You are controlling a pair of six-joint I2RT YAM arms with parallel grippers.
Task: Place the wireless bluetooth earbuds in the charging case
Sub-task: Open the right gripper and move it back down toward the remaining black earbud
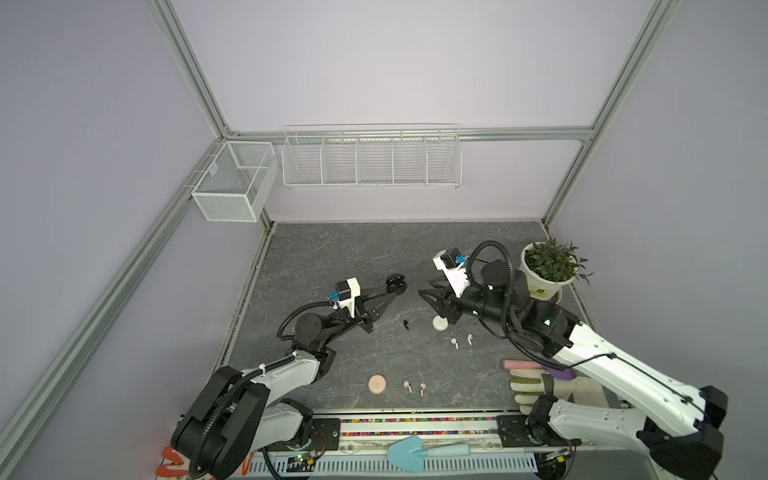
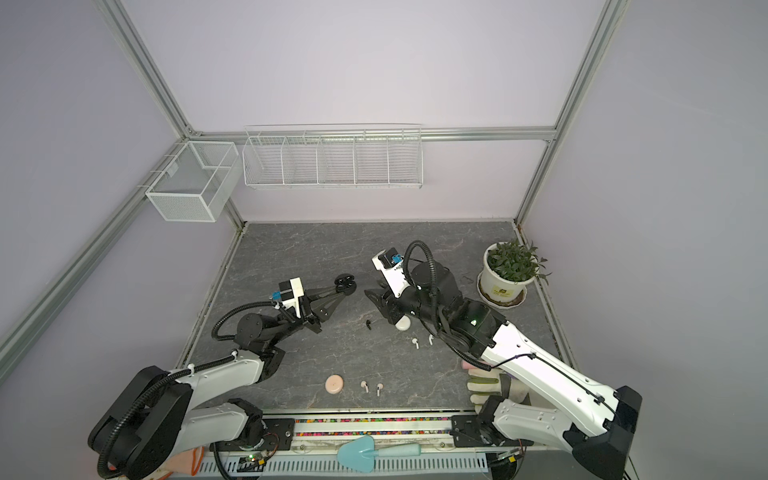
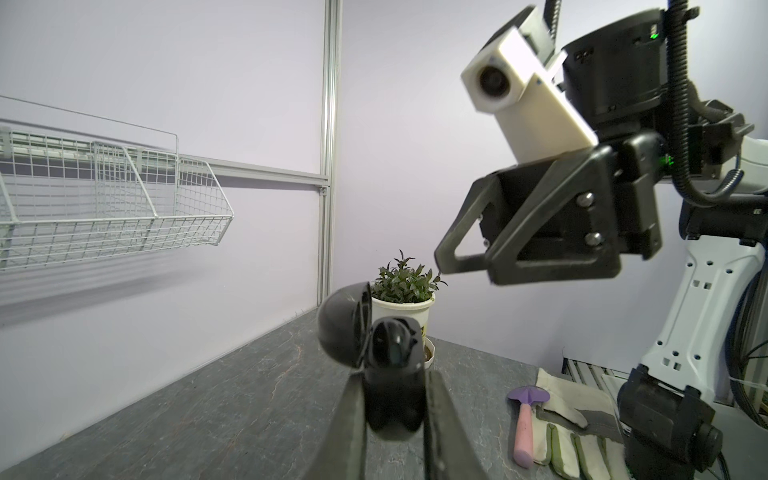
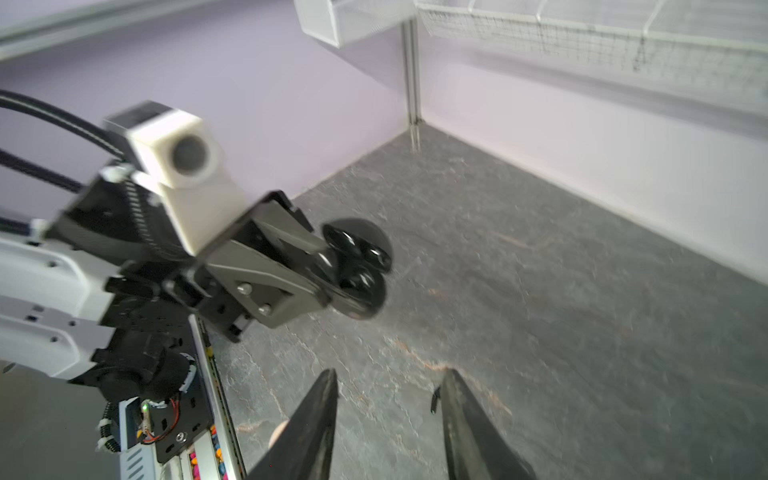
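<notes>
The left claw [image 1: 388, 290] is pinching the glossy black rounded charging case [image 1: 397, 283] clear of the grey marbled bench [image 1: 332, 257], lid [image 3: 343, 324] open, probably presenting its sockets [image 4: 359, 259] to the right claw [image 1: 428, 289], which is hanging spread and empty just beside it. A tiny black stemmed earbud [image 1: 406, 324] is lying on the bench nearby. The left wrist view is showing the grip; the right wrist view is facing the sockets, blurred.

You see a charging case [image 3: 390, 374] of glossy, smooth black plastic that catches reflections. The tabletop [image 1: 332, 257] looks matt, stone-like and veined. The wire rack [image 1: 370, 166] is white-coated metal; the glove [image 3: 582, 449] is pale cloth.
</notes>
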